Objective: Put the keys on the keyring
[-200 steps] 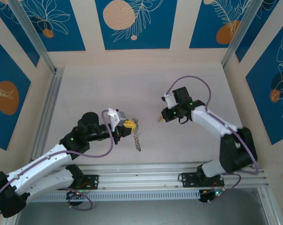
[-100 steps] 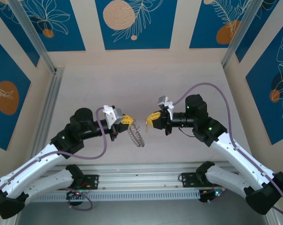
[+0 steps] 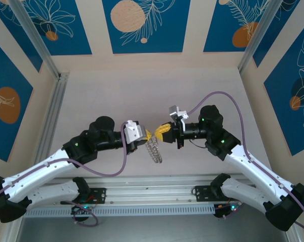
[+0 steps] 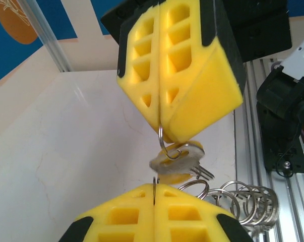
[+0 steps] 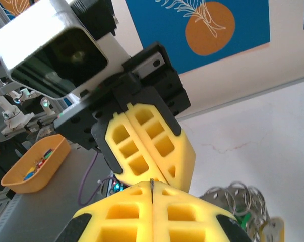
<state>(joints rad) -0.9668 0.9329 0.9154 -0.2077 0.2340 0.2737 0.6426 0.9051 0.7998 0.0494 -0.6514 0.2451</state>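
Both grippers meet tip to tip above the table's near middle. My left gripper (image 3: 152, 136) (image 4: 155, 187) is shut on a thin wire of the keyring (image 3: 155, 151), whose grey coiled rings (image 4: 242, 201) dangle below and to the right. My right gripper (image 3: 160, 133) (image 5: 152, 185) is shut too, and a thin metal edge shows in its seam. In the left wrist view a wire loop hooks down from the right gripper (image 4: 162, 128) through the head of a pale key (image 4: 179, 160). The right wrist view shows the left gripper (image 5: 167, 180), the rings (image 5: 237, 199), a green key head (image 5: 246, 218) and a brass key (image 5: 270, 229).
An aluminium rail (image 3: 152, 184) runs along the near table edge under the grippers. An orange tray (image 5: 36, 164) with small items sits beyond the table. Framing posts (image 3: 252, 35) stand at the back corners.
The left gripper has moved the keyring only slightly and the right gripper has swung in toward it. Their yellow fingertips, apart half a second ago, now touch.
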